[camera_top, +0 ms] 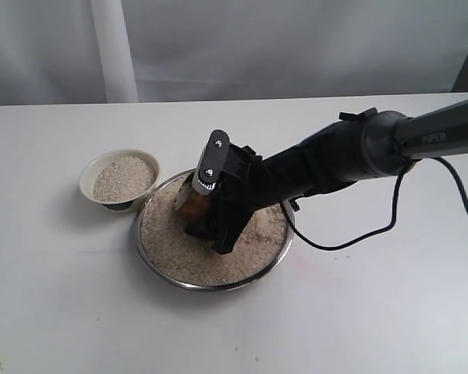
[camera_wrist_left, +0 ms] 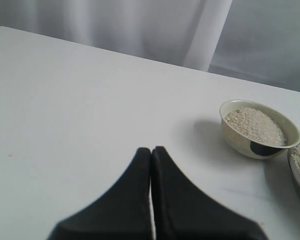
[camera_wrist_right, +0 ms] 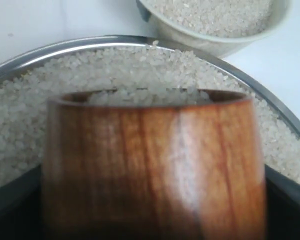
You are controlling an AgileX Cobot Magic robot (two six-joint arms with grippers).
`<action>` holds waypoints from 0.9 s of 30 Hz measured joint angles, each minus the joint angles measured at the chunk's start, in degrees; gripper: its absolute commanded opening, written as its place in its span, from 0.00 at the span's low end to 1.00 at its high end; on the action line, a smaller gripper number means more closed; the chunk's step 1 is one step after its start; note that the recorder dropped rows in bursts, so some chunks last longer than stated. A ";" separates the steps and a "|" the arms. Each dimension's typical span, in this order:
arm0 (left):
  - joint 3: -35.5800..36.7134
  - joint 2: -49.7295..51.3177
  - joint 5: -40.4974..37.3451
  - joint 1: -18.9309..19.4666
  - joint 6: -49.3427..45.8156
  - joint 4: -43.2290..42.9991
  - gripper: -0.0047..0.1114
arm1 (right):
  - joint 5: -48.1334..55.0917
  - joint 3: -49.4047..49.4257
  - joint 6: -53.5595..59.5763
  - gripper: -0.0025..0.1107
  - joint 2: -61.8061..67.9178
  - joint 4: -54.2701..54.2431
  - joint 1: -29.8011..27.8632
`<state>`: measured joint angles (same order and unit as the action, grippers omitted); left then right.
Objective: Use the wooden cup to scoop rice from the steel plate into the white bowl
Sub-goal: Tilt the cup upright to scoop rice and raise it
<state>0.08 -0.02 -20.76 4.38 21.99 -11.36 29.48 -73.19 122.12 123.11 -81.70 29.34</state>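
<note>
The steel plate [camera_top: 144,253] sits mid-table, filled with rice [camera_top: 179,257]. My right gripper [camera_top: 207,204] reaches over it from the right, shut on the wooden cup [camera_top: 190,201], which is down in the rice. The right wrist view is filled by the wooden cup [camera_wrist_right: 155,160], rice showing at its mouth, the steel plate [camera_wrist_right: 50,49] and rice [camera_wrist_right: 115,65] behind. The white bowl [camera_top: 90,173], holding rice, stands just left of the plate; the white bowl [camera_wrist_left: 242,142] also appears in the left wrist view. My left gripper [camera_wrist_left: 151,150] is shut and empty, over bare table away from the bowl.
A black cable [camera_top: 374,230] trails from the right arm [camera_top: 405,140] across the table to the right of the plate. A white curtain [camera_top: 113,47] hangs behind the table's far edge.
</note>
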 measured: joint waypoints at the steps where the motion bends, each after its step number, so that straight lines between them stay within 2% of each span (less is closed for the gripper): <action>1: 0.00 0.00 0.00 0.00 0.00 0.00 0.04 | 0.47 0.00 0.00 0.02 -0.36 0.00 -0.11; 12: 0.00 0.00 0.00 0.00 0.00 0.00 0.04 | 4.97 0.02 0.00 0.02 -4.63 -0.58 -0.27; 27: 0.00 0.00 0.00 0.00 0.00 0.00 0.04 | 4.67 0.02 0.00 0.02 -4.63 -0.58 -0.17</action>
<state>0.08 -0.02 -20.76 4.38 21.99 -11.36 34.15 -73.17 122.12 118.48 -82.28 29.17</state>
